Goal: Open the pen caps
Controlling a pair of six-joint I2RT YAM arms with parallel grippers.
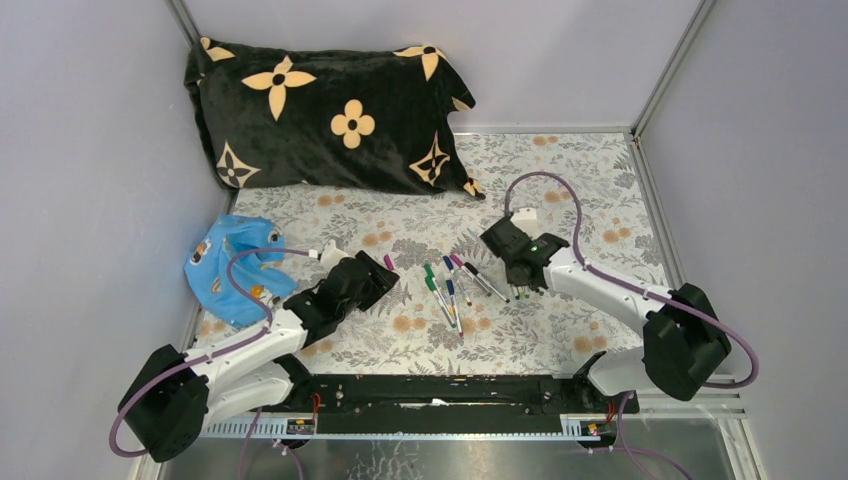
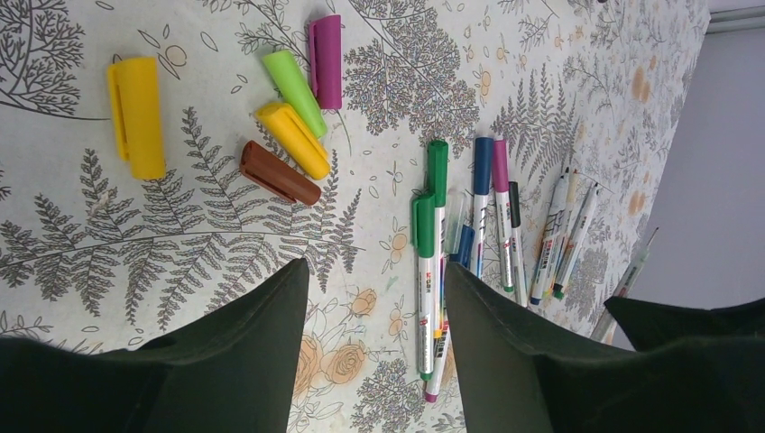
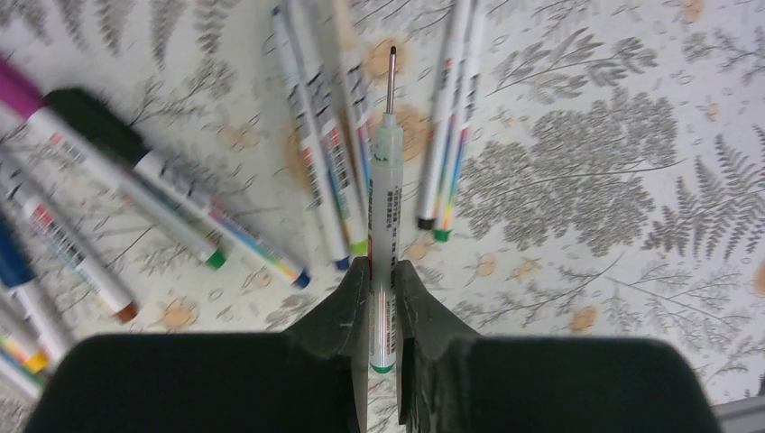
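Jaws of my right gripper (image 3: pixel 383 268) are clenched on a pen (image 3: pixel 385 180) whose bare tip points away, so I judge its cap is off. My left gripper (image 2: pixel 376 271) hangs released and empty above the desk (image 2: pixel 180 244), five loose pen caps (image 2: pixel 290 140) lying near it. I would lay this pen down low and gently, apart from the capped ones, so it does not roll, then take the green pen (image 2: pixel 423 236), whose cap is on.

An uncapped pen (image 3: pixel 385 162) (green at its rear end, bare tip pointing away) is clamped in the right pincer (image 3: pixel 382 298). Other pens (image 3: pixel 311 153) are seen lying on the leaf-patterned bench (image 3: pixel 586 180).
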